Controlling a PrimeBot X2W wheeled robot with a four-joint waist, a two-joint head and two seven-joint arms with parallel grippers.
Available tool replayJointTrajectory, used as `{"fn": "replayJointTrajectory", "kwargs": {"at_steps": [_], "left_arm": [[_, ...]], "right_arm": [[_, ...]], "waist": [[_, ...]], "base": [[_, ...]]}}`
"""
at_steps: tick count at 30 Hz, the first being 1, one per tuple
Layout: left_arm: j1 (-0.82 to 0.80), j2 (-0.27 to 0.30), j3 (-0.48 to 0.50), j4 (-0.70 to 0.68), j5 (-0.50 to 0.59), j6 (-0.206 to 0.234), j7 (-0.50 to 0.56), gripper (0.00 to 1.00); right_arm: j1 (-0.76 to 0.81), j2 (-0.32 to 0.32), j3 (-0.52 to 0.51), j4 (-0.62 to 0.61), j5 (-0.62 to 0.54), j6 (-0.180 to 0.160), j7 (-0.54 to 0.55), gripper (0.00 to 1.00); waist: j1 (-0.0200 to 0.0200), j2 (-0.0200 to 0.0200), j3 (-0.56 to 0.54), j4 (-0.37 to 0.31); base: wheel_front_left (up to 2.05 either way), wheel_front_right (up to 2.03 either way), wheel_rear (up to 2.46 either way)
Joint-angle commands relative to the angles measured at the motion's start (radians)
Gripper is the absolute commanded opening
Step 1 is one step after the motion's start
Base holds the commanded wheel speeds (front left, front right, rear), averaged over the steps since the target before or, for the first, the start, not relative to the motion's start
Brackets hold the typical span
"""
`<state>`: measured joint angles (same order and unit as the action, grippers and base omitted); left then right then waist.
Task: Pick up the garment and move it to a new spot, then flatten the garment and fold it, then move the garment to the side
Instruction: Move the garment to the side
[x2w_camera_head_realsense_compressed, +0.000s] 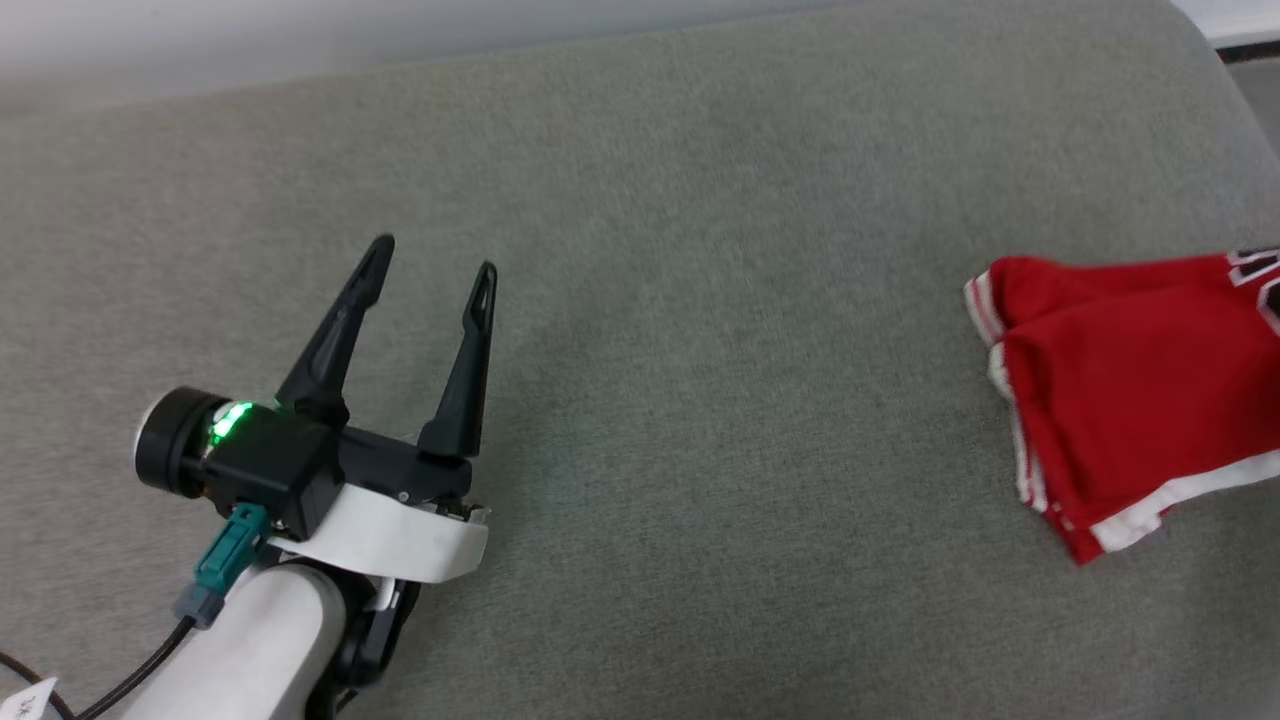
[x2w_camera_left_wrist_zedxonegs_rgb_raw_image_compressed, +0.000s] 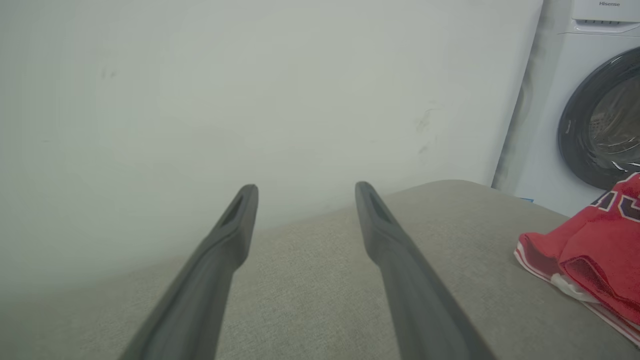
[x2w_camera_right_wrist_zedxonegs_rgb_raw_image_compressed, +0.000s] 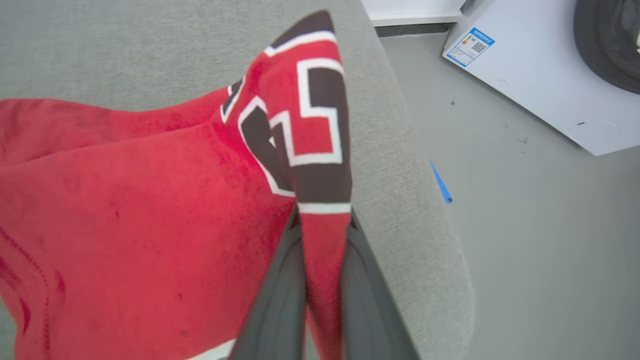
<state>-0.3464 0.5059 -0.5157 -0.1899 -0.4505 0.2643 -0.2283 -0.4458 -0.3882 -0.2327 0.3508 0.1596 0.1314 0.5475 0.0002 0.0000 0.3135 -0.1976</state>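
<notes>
The garment (x2w_camera_head_realsense_compressed: 1130, 400), a red jersey with white striped trim and black white-edged lettering, lies bunched at the right edge of the grey cushioned surface (x2w_camera_head_realsense_compressed: 680, 300). In the right wrist view my right gripper (x2w_camera_right_wrist_zedxonegs_rgb_raw_image_compressed: 324, 220) is shut on a ridge of the garment (x2w_camera_right_wrist_zedxonegs_rgb_raw_image_compressed: 150, 210) beside the lettering, close to the surface's right edge. My left gripper (x2w_camera_head_realsense_compressed: 435, 270) hovers open over bare cushion at the lower left, far from the cloth. The left wrist view shows its spread fingers (x2w_camera_left_wrist_zedxonegs_rgb_raw_image_compressed: 400, 260) empty, with the garment (x2w_camera_left_wrist_zedxonegs_rgb_raw_image_compressed: 595, 250) off to the right.
A white washing machine (x2w_camera_left_wrist_zedxonegs_rgb_raw_image_compressed: 575, 110) stands beyond the cushion's right end, and its panel (x2w_camera_right_wrist_zedxonegs_rgb_raw_image_compressed: 530, 65) also appears in the right wrist view above grey floor (x2w_camera_right_wrist_zedxonegs_rgb_raw_image_compressed: 540, 240). A pale wall (x2w_camera_left_wrist_zedxonegs_rgb_raw_image_compressed: 250, 100) runs behind the cushion.
</notes>
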Motion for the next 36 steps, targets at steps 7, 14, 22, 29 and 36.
{"fn": "replayJointTrajectory", "kwargs": {"at_steps": [7, 14, 22, 29, 36], "left_arm": [[-0.099, 0.019, -0.008, -0.035, 0.031, -0.027, 0.022, 1.0], [-0.141, 0.03, -0.015, -0.041, 0.041, -0.045, 0.034, 1.0], [-0.13, 0.027, -0.026, -0.02, 0.042, -0.044, 0.029, 1.0], [-0.063, -0.015, -0.035, 0.037, 0.013, -0.027, -0.003, 1.0], [0.047, -0.061, -0.028, 0.105, -0.027, 0.006, -0.024, 1.0]], "right_arm": [[-0.126, -0.021, -0.142, 0.066, -0.069, -0.001, -0.143, 0.0], [-0.187, 0.03, -0.253, 0.151, -0.149, -0.001, -0.295, 0.84], [-0.225, 0.036, -0.285, 0.269, -0.2, -0.001, -0.451, 1.0], [-0.156, -0.009, -0.218, 0.273, -0.194, -0.001, -0.522, 1.0], [0.024, 0.014, -0.114, 0.131, -0.108, -0.001, -0.527, 1.0]], "waist": [[-0.0002, 0.0, 0.195, -0.054], [-0.0002, 0.0, 0.254, -0.031], [-0.0002, 0.0, 0.236, -0.016], [-0.0002, 0.0, 0.096, -0.001], [-0.0002, 0.0, -0.092, 0.04]], "base": [[0.0, 0.0, 0.0], [0.0, 0.0, 0.0], [0.0, 0.0, 0.0], [0.0, 0.0, 0.0], [0.0, 0.0, 0.0]]}}
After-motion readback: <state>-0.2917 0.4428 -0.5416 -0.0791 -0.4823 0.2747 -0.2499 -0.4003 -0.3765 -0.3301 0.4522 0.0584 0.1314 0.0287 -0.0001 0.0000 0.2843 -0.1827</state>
